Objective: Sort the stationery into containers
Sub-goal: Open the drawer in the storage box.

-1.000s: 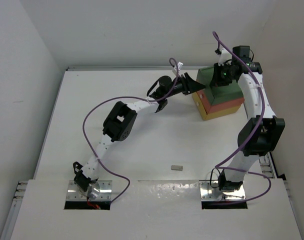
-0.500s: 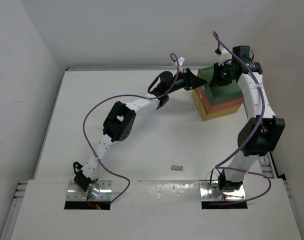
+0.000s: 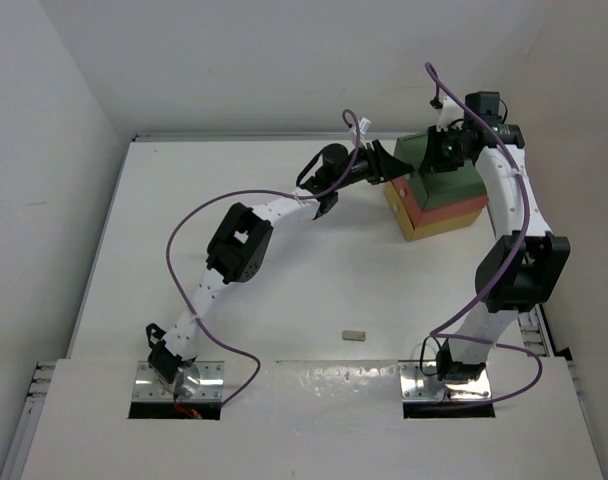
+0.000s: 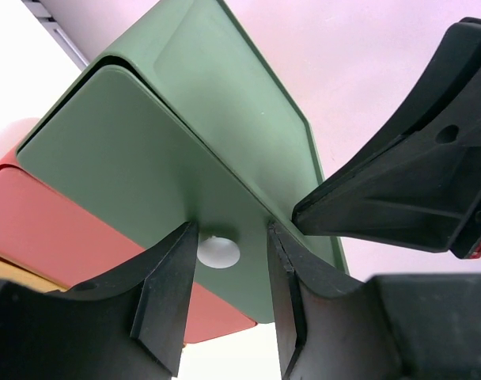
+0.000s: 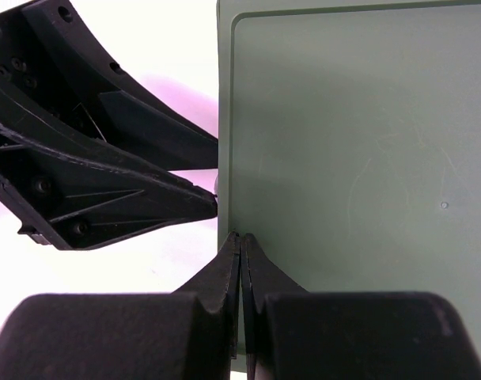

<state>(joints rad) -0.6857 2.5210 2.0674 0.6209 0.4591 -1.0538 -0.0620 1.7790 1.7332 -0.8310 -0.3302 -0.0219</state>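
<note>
White walls enclose a white counter (image 3: 284, 290). At its far right stands the stack: green plastic box drawer (image 4: 145, 150) over coral-red drawer (image 3: 454, 207) over yellow drawer (image 3: 439, 225). The left end effector (image 4: 230, 237) is spread and empty. The green drawer's front lies straight ahead of it, the pale round pull spot between its fingers. The right end effector (image 5: 240, 237) is clenched on nothing, its tips at the green top's front edge. The small grey eraser block (image 3: 354, 335) lies well apart, near the bases. Drawer contents are hidden, and contact at the front is unclear.
</note>
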